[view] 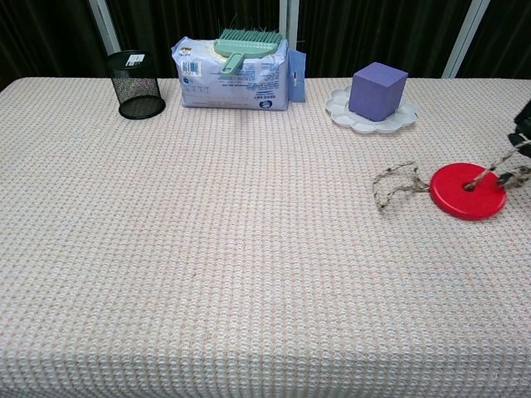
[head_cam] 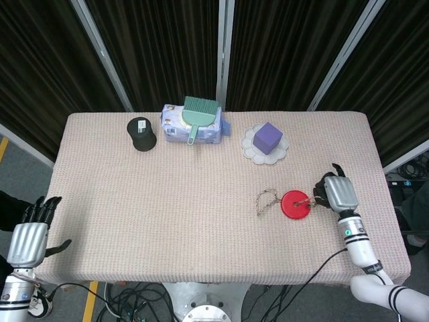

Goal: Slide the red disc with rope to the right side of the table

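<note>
The red disc [head_cam: 295, 204] [view: 468, 190] lies flat on the right part of the table, its rope [head_cam: 267, 199] [view: 395, 182] trailing in a loop to its left. My right hand [head_cam: 337, 193] sits just right of the disc and grips the rope's other end, which runs taut up out of the disc's centre hole. In the chest view only a dark edge of that hand [view: 523, 120] shows at the frame's right border. My left hand [head_cam: 28, 236] hangs off the table's left front corner, fingers spread, holding nothing.
At the back stand a black mesh cup [head_cam: 141, 133], a wipes pack [head_cam: 191, 127] with a green brush [head_cam: 199, 113] on top, and a purple cube [head_cam: 267, 138] on a white plate [head_cam: 249, 152]. The table's right edge [head_cam: 385, 194] lies close to my right hand.
</note>
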Robot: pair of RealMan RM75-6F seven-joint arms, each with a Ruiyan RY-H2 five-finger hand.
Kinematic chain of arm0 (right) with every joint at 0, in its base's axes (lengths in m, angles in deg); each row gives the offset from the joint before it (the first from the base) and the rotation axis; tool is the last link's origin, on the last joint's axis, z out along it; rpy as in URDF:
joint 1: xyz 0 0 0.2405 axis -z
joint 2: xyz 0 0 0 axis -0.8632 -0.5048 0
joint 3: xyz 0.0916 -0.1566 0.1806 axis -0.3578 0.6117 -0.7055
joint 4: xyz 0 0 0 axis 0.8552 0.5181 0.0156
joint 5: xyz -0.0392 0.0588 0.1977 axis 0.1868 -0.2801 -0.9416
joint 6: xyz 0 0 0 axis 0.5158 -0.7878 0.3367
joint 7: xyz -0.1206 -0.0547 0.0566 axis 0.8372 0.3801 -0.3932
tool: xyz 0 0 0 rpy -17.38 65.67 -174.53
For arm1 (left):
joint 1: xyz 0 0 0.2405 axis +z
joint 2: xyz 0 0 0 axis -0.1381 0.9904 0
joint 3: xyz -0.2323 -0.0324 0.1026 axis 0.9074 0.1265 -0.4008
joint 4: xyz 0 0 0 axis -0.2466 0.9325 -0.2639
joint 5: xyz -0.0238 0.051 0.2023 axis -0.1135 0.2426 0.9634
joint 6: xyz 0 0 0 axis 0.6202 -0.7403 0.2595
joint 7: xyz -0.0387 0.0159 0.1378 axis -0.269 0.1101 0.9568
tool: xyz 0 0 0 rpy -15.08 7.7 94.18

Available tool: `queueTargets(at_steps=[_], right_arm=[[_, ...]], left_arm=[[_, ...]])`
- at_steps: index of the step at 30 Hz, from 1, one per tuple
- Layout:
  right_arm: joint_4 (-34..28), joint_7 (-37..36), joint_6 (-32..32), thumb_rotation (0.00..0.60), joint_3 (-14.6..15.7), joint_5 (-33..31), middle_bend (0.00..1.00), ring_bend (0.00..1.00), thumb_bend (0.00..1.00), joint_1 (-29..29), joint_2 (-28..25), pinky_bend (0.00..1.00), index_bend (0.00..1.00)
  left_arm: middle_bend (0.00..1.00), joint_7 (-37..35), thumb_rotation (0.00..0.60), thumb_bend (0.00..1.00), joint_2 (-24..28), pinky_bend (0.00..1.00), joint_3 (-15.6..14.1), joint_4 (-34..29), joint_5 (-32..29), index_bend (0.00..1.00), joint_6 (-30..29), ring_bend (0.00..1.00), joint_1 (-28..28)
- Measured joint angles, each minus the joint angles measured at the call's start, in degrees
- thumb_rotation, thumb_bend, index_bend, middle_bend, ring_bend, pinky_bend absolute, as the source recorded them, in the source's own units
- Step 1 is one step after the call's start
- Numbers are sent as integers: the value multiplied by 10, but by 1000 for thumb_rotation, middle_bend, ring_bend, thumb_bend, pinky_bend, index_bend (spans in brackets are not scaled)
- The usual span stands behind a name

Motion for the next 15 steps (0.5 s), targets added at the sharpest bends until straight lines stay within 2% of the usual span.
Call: queueTargets(at_steps=[9, 15], right_arm=[[57, -65, 16, 600, 5, 19, 886, 368, 439, 52, -12, 87, 977], [50, -77, 29, 600, 0, 50, 886, 368, 439, 57, -14, 87, 977]], left_arm=[[101, 10, 600, 0, -1, 143, 0, -8, 0, 88, 7, 45, -4], [101, 16, 600, 0, -1, 143, 0, -13, 1, 88, 6, 45, -6]])
